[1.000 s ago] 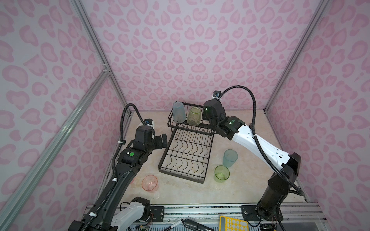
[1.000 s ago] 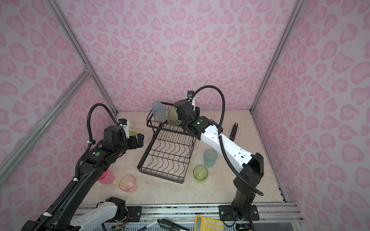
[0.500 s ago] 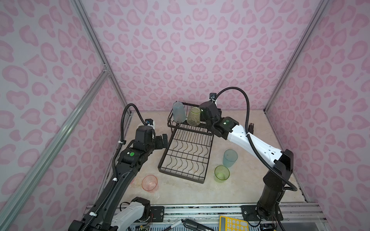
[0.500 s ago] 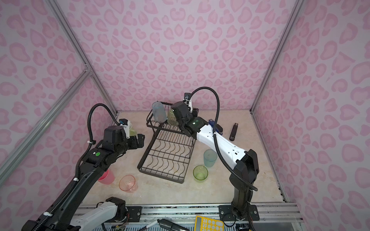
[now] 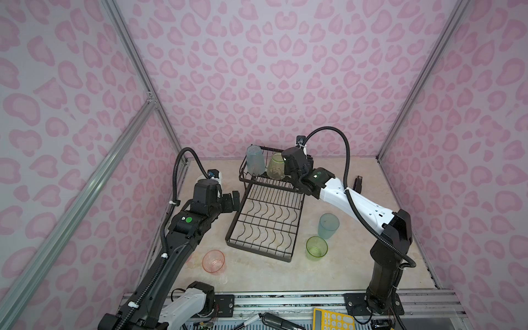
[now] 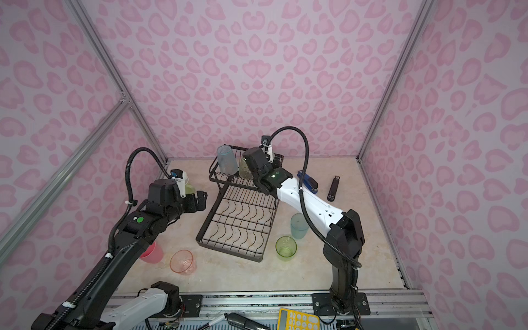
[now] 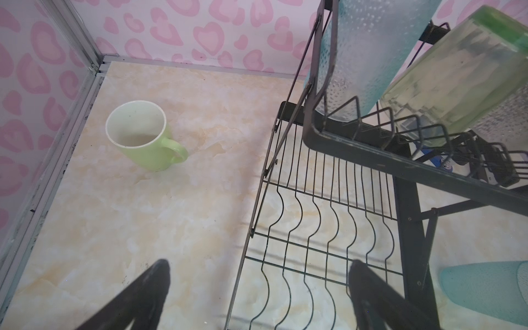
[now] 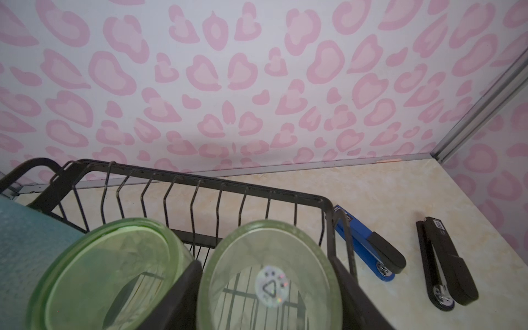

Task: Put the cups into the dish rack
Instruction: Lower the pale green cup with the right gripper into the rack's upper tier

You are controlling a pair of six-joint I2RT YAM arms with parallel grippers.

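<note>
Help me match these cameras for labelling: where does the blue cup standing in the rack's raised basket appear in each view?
In a top view: blue cup, upper centre, at the left end of the raised basket.
In a top view: same basket end, left of centre.
Left wrist: top edge, right of centre.
Right wrist: lower left corner.
Shared landmark: that basket's black rim.

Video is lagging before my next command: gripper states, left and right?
Left gripper: open, empty.
Right gripper: closed on the pale upside-down cup.
</note>
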